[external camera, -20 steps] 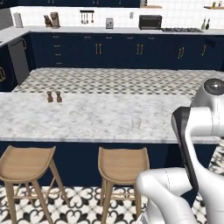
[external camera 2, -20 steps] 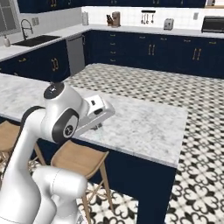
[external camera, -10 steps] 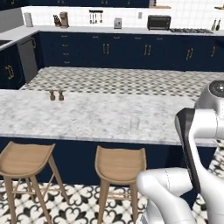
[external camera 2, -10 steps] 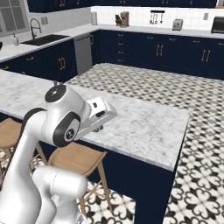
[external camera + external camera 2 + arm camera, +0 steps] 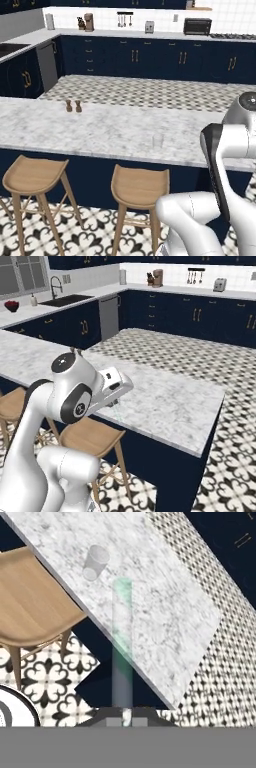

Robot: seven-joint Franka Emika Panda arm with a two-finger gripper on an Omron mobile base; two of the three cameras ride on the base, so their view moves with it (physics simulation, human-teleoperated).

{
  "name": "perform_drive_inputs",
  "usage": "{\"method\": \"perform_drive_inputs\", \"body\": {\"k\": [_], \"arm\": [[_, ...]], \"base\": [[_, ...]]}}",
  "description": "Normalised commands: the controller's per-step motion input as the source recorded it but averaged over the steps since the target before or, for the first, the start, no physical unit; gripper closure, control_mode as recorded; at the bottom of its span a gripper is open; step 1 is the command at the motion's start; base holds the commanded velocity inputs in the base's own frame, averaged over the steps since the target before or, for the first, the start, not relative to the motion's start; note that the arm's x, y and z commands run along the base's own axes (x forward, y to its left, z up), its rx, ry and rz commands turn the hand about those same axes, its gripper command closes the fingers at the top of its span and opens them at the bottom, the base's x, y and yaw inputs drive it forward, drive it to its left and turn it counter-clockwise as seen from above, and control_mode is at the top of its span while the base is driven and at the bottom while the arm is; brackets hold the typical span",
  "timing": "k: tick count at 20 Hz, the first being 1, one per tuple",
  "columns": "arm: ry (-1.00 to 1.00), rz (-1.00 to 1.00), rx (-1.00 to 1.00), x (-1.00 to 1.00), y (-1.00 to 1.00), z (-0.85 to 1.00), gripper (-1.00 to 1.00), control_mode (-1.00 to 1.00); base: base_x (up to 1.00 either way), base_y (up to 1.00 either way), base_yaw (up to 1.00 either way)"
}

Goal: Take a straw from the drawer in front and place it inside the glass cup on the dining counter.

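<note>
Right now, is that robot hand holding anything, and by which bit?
Yes. The gripper is shut on a translucent greenish straw, pinched at one end, so the rest sticks out ahead towards the glass cup on the dining counter.

Both base views swing over the last second, so the base is moving, not the things. In the left view the cup [image 5: 158,140] stays at about the same spot, and the shakers [image 5: 73,106] slide from far left toward the middle. The back cabinets shift the same way, and a sink corner enters at 9 o'clock. In the right view the window and faucet [image 5: 54,287] shift to the right.
</note>
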Motion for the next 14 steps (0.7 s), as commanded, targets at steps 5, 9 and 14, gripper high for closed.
{"method": "perform_drive_inputs", "body": {"k": [5, 9, 14], "arm": [[-0.05, 0.08, 0.03, 0.18, 0.09, 0.13, 1.0, -1.0], [-0.09, 0.25, 0.11, 0.51, 0.44, 0.39, 1.0, -1.0], [-0.01, 0.28, 0.15, 0.48, 0.42, 0.12, 1.0, -1.0]], "base": [[0.46, 0.08, 0.13], [0.0, 0.0, 0.0], [0.0, 0.0, 0.0]]}}
